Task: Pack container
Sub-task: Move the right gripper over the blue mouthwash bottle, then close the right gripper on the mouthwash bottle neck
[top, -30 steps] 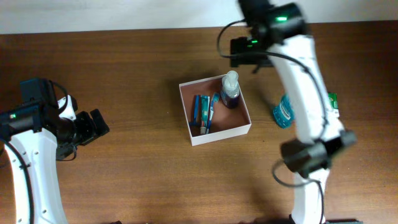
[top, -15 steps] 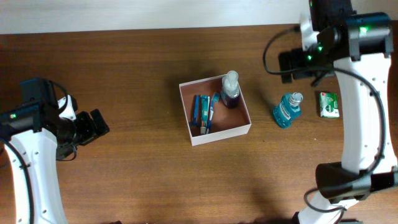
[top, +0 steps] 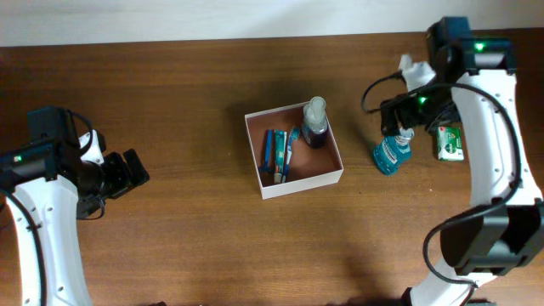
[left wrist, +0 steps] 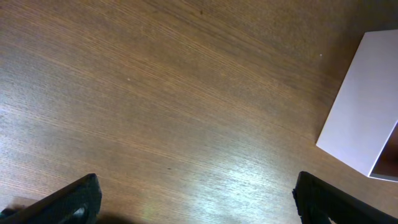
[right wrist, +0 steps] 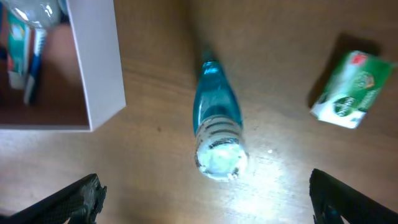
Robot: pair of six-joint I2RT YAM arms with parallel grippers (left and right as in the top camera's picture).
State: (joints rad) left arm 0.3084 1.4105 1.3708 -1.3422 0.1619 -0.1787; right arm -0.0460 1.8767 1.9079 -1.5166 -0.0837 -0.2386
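Note:
The container (top: 299, 182) is a square white-walled box at the table's middle. It holds a clear bottle with dark liquid (top: 315, 122) and a blue toothpaste and toothbrush (top: 278, 151). A blue mouthwash bottle (top: 389, 153) stands right of it, seen cap-first in the right wrist view (right wrist: 218, 135). A green soap packet (top: 449, 142) lies further right and also shows in the right wrist view (right wrist: 349, 89). My right gripper (right wrist: 205, 198) is open above the blue bottle, around nothing. My left gripper (left wrist: 199, 202) is open and empty far left, the container's corner (left wrist: 364, 121) at its right.
The table is brown wood (top: 187, 93). A pale wall strip (top: 170, 17) runs along the far edge. My right arm (top: 484, 127) arches over the soap packet's side of the table.
My right arm has swung from above the container to the right, then come down over the blue bottle. The left arm has not moved.

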